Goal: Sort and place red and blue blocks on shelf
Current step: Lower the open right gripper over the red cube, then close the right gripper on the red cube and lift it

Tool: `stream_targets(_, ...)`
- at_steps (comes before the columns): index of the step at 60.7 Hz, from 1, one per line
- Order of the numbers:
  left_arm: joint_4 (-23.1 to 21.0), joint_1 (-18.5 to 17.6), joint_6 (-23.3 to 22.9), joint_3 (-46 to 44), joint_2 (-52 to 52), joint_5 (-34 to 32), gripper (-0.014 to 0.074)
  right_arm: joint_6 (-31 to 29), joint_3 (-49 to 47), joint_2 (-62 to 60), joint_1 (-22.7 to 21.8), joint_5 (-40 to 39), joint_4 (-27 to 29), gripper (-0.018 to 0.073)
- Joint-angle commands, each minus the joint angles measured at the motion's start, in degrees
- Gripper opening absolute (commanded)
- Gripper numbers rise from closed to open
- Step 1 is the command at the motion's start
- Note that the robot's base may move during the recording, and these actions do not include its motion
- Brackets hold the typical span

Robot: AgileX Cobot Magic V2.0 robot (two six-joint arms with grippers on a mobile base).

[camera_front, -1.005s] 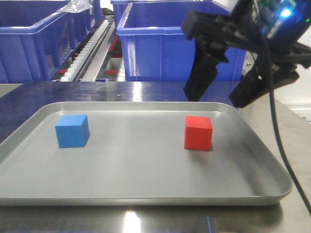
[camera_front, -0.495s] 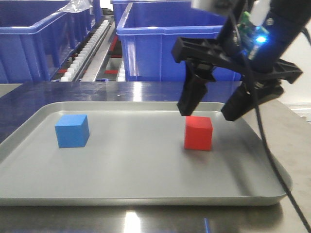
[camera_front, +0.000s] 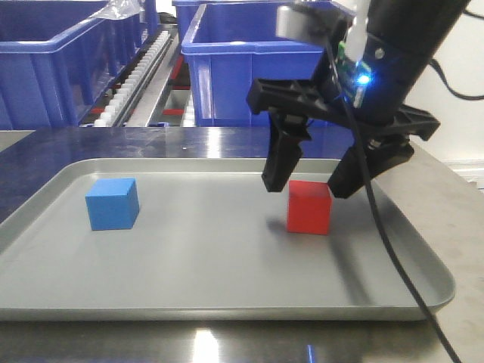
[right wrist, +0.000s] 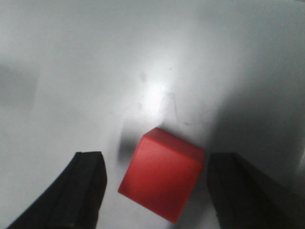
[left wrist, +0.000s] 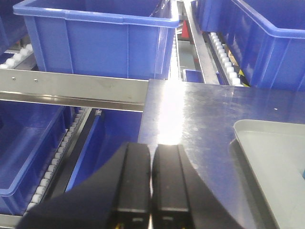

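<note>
The red block (camera_front: 308, 207) (right wrist: 162, 179) rests on the right half of the grey tray (camera_front: 212, 257); the blue block (camera_front: 112, 203) sits on the tray's left half. My right gripper (camera_front: 306, 184) (right wrist: 152, 191) hangs open directly over the red block, its fingers (right wrist: 83, 186) spread on either side without touching it. My left gripper (left wrist: 151, 179) is shut with nothing in it, above the steel tabletop's left edge (left wrist: 190, 114). The shelf (left wrist: 71, 88) shows its brushed-steel rail and white rollers.
Large blue bins (camera_front: 257, 60) (left wrist: 100, 33) stand on the rack behind the table, more bins lower left (left wrist: 28, 143). The tray's corner (left wrist: 271, 157) lies to the right of the left gripper.
My right arm has come down and to the left from the upper right, bringing its open fingers to straddle the red block. Both blocks stayed put.
</note>
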Motion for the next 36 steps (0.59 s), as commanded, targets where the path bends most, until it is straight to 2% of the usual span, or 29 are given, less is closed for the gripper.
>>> stream_targets(1, -0.2, 0.1, -0.3, 1.5, -0.6, -5.0, 0.0122, -0.5, -2.0, -1.6, 0.1, -1.5, 0.7, 0.056)
stream_targets(26, -0.2, 0.1, -0.3, 1.5, -0.6, -5.0, 0.0122, -0.5, -2.0, -0.1, 0.1, -1.7, 0.7, 0.055)
stream_targets(29, -0.2, 0.1, -0.3, 1.5, -0.6, -5.0, 0.0122, -0.5, -2.0, -0.1, 0.1, -1.7, 0.7, 0.0517)
stream_targets(36, -0.2, 0.1, -0.3, 1.5, -0.6, -5.0, 0.0122, -0.5, -2.0, -0.1, 0.1, -1.7, 0.6, 0.0346)
